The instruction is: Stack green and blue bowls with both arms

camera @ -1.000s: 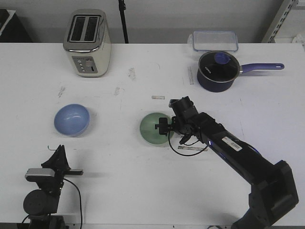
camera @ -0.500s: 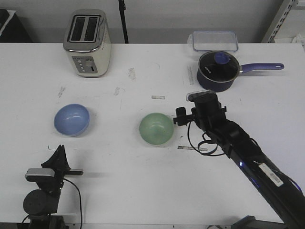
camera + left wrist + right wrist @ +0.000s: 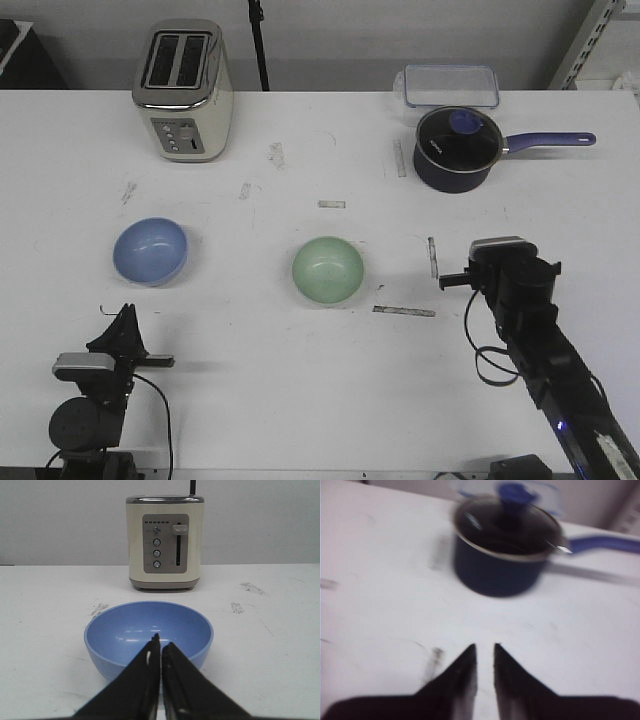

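Bowls sit apart mid-worktop, unstacked: the green bowl (image 3: 328, 270) central, the blue bowl (image 3: 150, 250) toward the left edge, directly ahead of the left gripper (image 3: 160, 650), whose jaws are pressed together, empty. The right gripper (image 3: 484, 655), a sliver apart and empty, faces the saucepan (image 3: 458, 148) near the far edge. Scuffed white worktop (image 3: 300, 380); toaster (image 3: 184, 90) at the far-left.

Front view overlooks the table (image 3: 300, 400); low wrist views share its toaster (image 3: 165, 542) and saucepan (image 3: 505, 550).

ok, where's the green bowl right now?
Front view: the green bowl sits alone near the table's middle, between the blue bowl on its left and the right tool, which isn't touching it.
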Robot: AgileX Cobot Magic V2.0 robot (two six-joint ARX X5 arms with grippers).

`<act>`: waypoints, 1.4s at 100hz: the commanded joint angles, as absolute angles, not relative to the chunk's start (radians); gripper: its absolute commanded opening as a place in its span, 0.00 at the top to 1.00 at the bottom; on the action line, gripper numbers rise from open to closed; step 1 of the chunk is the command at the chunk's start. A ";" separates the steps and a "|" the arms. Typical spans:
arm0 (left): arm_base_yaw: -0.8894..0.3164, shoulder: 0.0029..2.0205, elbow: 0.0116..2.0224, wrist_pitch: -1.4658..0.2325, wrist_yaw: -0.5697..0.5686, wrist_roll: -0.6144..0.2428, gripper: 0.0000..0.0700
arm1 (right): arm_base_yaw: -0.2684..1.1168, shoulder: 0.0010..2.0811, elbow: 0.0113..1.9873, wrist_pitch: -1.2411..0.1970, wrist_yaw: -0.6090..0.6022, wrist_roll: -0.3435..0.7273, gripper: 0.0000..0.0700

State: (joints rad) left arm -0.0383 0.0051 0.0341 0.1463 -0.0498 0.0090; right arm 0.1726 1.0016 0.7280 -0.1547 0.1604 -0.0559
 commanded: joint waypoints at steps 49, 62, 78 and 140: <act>-0.038 0.003 0.012 0.158 -0.049 0.011 1.00 | 0.157 0.461 0.435 -0.126 0.158 -0.041 0.99; -0.038 0.003 0.012 0.158 -0.049 0.011 1.00 | 0.157 0.331 0.430 -0.177 0.158 -0.042 0.99; -0.038 0.003 0.012 0.158 -0.049 0.011 1.00 | 0.157 0.202 0.430 -0.220 0.158 -0.042 0.99; -0.038 0.003 0.012 0.158 -0.049 0.011 1.00 | 0.157 0.091 0.432 -0.220 0.158 -0.042 0.99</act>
State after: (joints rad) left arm -0.0383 0.0051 0.0341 0.1459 -0.0498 0.0090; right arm 0.1555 0.0937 0.4274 -0.2276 0.1577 -0.0509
